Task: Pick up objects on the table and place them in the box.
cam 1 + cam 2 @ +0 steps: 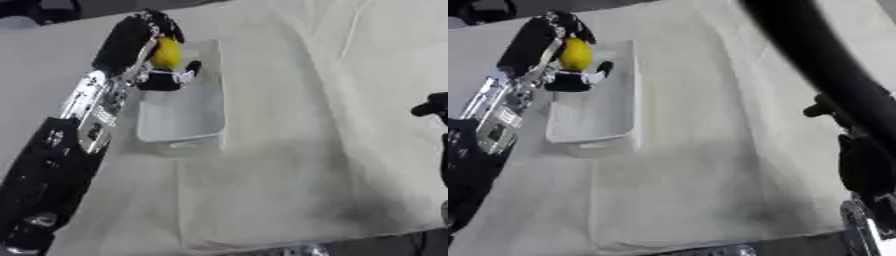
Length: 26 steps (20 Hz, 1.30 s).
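Our left hand (140, 42) sits in the upper left of the frame, fingers curled round a yellow, lemon-like object (166, 53), thumb showing dark just below it, and the hand is poised right over the far end of the white box (188, 112). So the yellow piece is off the table, held above the box's open top, not yet resting inside as far as we can tell; the box floor beneath shows pale and bare toward its near end. We judge the hold is kept high and over the box's far corner so the object can drop straight down without clipping the wall, and the wrist is angled in from the left so our forearm (52, 165) stays outside the rim. The box itself lies lengthwise up the frame, its near short wall facing us, on a wrinkled white tablecloth (289, 165) that covers the table; nothing else of the task shows on the cloth in these views. Over at the right edge we have our right hand (830, 109), dark and seen only in part behind its own arm (807, 45), which sweeps down from the top of the right eye view; we cannot tell how its fingers stand, and it is well apart from the box. Next, we reckon, comes letting go, and the risk is a roll against the wall.
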Tool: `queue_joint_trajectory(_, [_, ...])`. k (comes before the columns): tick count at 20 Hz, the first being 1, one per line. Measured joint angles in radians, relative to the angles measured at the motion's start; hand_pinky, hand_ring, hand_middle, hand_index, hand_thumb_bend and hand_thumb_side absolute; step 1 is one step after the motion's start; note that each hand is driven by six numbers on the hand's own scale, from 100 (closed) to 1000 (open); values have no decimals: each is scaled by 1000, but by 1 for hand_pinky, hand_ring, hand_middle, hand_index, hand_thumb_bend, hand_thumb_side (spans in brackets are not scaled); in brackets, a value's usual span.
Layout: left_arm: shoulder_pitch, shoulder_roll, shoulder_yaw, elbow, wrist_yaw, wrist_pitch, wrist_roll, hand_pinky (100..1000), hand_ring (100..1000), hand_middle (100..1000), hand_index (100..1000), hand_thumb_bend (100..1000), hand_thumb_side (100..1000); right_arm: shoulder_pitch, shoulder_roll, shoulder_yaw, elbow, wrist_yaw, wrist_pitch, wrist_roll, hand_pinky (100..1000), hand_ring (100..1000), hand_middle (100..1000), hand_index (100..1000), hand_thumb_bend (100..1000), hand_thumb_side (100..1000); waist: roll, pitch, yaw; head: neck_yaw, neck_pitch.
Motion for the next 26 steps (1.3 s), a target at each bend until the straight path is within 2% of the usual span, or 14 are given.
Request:
queue_joint_trajectory(1, [0, 0, -1, 0, -14, 0, -14, 628, 797, 823, 880, 100, 512, 0, 0, 0, 0, 0, 0, 0, 658, 762, 869, 864, 214, 893, 0, 0, 2, 0, 0])
queue_joint_trajectory(3, [0, 1, -1, -4, -52, 1, -47, 743, 871, 886, 936, 100, 645, 0, 0, 2, 0, 0, 2, 2, 658, 762, 869, 864, 214, 893, 0, 0, 3, 0, 0])
queue_joint_trajectory(4, [1, 1, -1, -9, -70, 3, -67, 773, 890, 902, 948, 100, 681, 0, 0, 3, 0, 0, 2, 2, 658, 762, 869, 864, 214, 893, 0, 1, 4, 0, 0])
queue_joint_trajectory(5, [1, 3, -1, -17, -88, 4, -89, 822, 919, 927, 968, 100, 775, 0, 0, 3, 0, 0, 3, 3, 658, 762, 869, 864, 215, 893, -1, 1, 6, 0, 0])
queue_joint_trajectory(6, [1, 6, -1, -26, -105, 7, -111, 844, 931, 940, 977, 111, 830, 0, 0, 5, 0, 0, 4, 4, 658, 762, 869, 863, 215, 893, -2, 1, 8, 0, 0])
queue_joint_trajectory(7, [2, 9, 0, -35, -120, 10, -132, 851, 934, 947, 981, 125, 847, 0, 0, 5, 0, 0, 4, 4, 658, 762, 869, 863, 215, 893, -3, 1, 10, 0, 0])
queue_joint_trajectory(9, [2, 10, 3, -53, -138, 19, -166, 863, 942, 951, 1000, 144, 854, 2, 0, 5, 0, 0, 4, 4, 658, 762, 869, 863, 216, 893, -7, 3, 10, 0, 0])
queue_joint_trajectory(10, [2, 10, 4, -62, -145, 24, -178, 865, 945, 951, 1000, 109, 870, 4, 0, 6, 0, 0, 4, 4, 658, 761, 869, 863, 221, 887, -7, 4, 10, 0, 0])
queue_joint_trajectory(11, [5, 10, 7, -72, -150, 29, -186, 871, 953, 953, 1000, 166, 865, 5, 0, 6, 0, 0, 4, 4, 658, 761, 869, 863, 217, 894, -8, 5, 11, 0, 0])
queue_joint_trajectory(18, [40, 28, 38, -149, -152, 66, -189, 867, 954, 952, 1000, 197, 832, 7, 1, 6, 0, 1, 3, 3, 658, 761, 869, 863, 218, 893, -17, 9, 19, 0, 0])
queue_joint_trajectory(24, [92, 52, 83, -224, -149, 112, -150, 839, 937, 931, 990, 226, 747, 7, 1, 6, 0, 5, 3, 3, 659, 762, 870, 864, 222, 892, -19, 14, 28, -1, 0])
queue_joint_trajectory(25, [105, 57, 93, -239, -149, 122, -135, 843, 945, 932, 984, 261, 686, 7, 1, 6, 0, 5, 3, 3, 659, 762, 870, 864, 224, 892, -21, 15, 28, -1, 0])
queue_joint_trajectory(26, [120, 63, 105, -254, -149, 134, -114, 847, 947, 932, 983, 265, 678, 7, 2, 6, 0, 6, 3, 3, 659, 762, 870, 864, 222, 884, -23, 17, 29, -2, 0])
